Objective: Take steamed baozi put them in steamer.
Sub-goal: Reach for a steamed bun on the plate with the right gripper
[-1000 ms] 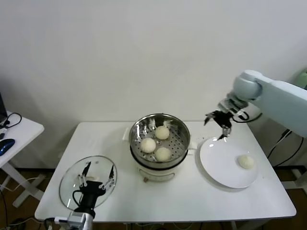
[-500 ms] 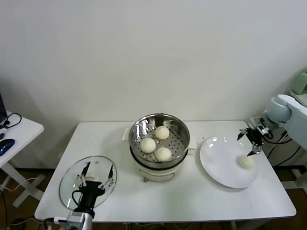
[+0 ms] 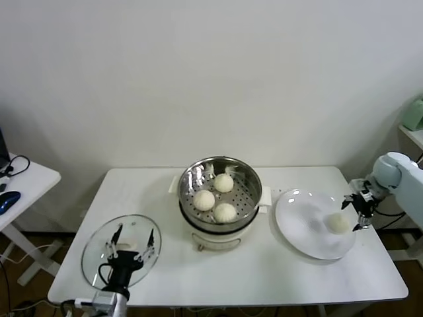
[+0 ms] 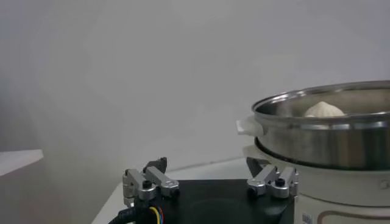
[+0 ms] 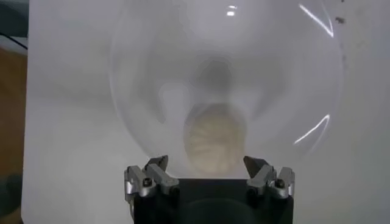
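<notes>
The steel steamer (image 3: pixel 188 181) stands mid-table on its cream pot base and holds three baozi (image 3: pixel 203 199) (image 3: pixel 223 183) (image 3: pixel 225 212). One baozi (image 3: pixel 338 224) lies on the white plate (image 3: pixel 301 221) at the right. My right gripper (image 3: pixel 358 212) is open, low at the plate's right edge, beside that bun. In the right wrist view the bun (image 5: pixel 214 140) lies between the open fingers (image 5: pixel 157 167). My left gripper (image 3: pixel 132 244) is open and empty, parked over the glass lid (image 3: pixel 96 254) at the front left. Its wrist view shows the steamer (image 4: pixel 329 140) with a bun top (image 4: pixel 325 109).
A side table with a mouse (image 3: pixel 8 200) and cables stands at the far left. A wall is close behind the table. A green object (image 3: pixel 415 112) sits on a shelf at the right edge.
My right gripper has moved from beside the steamer rightward over the plate and come down beside the last bun. The left arm has not moved.
</notes>
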Controlling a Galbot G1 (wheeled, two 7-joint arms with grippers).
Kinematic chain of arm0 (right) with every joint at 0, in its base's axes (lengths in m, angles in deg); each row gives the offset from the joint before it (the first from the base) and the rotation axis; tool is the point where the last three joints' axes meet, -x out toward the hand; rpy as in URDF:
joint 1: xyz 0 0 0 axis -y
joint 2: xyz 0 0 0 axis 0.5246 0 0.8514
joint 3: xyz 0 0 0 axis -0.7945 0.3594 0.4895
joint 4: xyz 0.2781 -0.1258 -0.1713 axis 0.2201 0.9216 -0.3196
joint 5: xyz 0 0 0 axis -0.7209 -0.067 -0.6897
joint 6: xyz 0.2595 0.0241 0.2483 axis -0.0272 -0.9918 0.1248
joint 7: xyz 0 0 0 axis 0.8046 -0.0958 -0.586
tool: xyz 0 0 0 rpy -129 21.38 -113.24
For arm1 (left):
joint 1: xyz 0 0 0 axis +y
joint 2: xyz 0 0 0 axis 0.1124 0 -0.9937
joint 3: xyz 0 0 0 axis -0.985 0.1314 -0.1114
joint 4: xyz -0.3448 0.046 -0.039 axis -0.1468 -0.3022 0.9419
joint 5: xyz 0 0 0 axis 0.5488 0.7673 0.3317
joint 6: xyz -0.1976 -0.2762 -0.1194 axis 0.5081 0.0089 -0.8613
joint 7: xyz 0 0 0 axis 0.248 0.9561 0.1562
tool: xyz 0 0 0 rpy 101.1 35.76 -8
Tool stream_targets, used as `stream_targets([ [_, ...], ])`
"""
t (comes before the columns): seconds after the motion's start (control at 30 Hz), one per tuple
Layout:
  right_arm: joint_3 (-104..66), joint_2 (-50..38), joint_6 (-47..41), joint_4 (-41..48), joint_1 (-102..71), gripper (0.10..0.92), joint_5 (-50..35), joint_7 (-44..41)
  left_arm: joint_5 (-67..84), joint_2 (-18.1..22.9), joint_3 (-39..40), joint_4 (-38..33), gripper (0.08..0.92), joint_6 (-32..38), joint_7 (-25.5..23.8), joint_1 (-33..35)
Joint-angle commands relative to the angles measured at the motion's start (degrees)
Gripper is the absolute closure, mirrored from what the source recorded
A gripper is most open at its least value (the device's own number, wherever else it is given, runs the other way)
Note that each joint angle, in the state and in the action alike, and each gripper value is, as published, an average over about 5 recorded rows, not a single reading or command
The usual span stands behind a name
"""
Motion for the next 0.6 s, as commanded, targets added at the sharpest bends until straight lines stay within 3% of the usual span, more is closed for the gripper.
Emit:
stream_targets([
  [0.03, -3.41, 2.63, 0.63, 5.76, -3.04, 0.203, 2.47, 1.44, 0.06, -0.06, -0.13, 0.33, 0.177, 0.12, -0.04, 0.22],
  [0.6, -4.32, 7.02, 0.94, 9.06, -3.08, 0.203, 3.38, 2.52, -0.09, 0.31, -0.12, 0.64, 0.177, 0.24, -0.05, 0.52],
])
